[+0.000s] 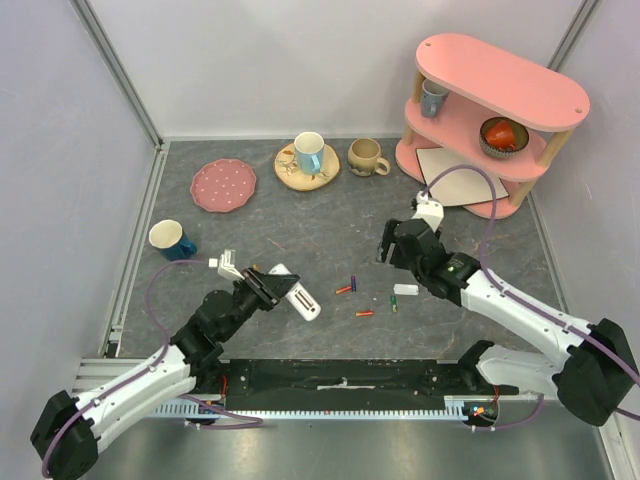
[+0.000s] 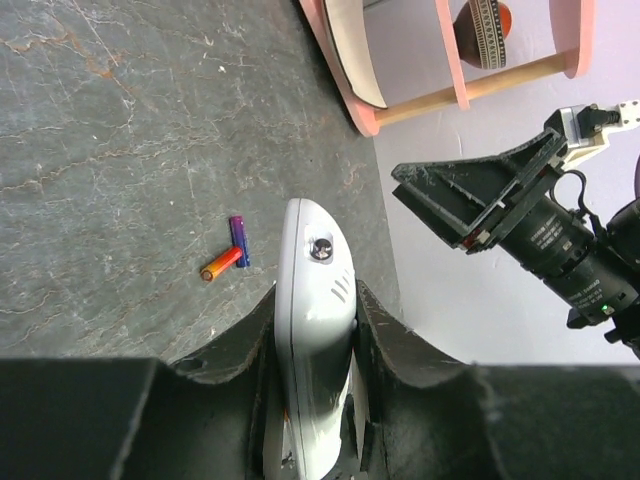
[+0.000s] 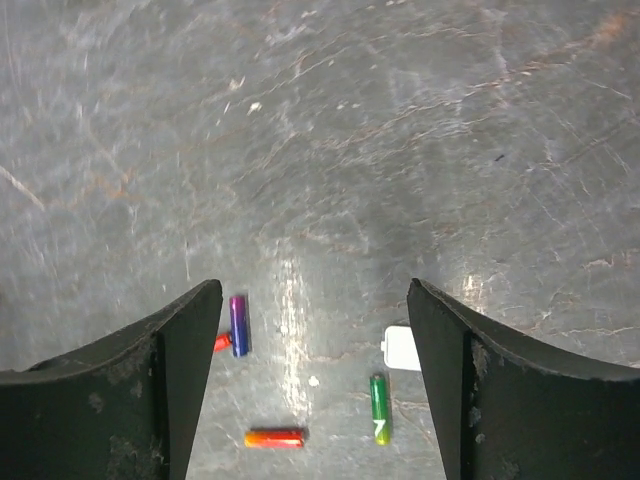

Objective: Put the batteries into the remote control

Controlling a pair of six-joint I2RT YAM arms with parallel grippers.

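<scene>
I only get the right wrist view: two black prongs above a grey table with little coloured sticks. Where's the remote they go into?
Observer: The left gripper is shut on the remote control, outside your view.
Visitor: There's a red bit half hidden behind the left prong in my picture. What is it?
Observer: A red-orange battery. One end touches the blue-purple battery, making a V.
Visitor: Is there anything beyond this grey patch?
Observer: A pink shelf at the table's far right, holding a mug and a bowl.
</scene>
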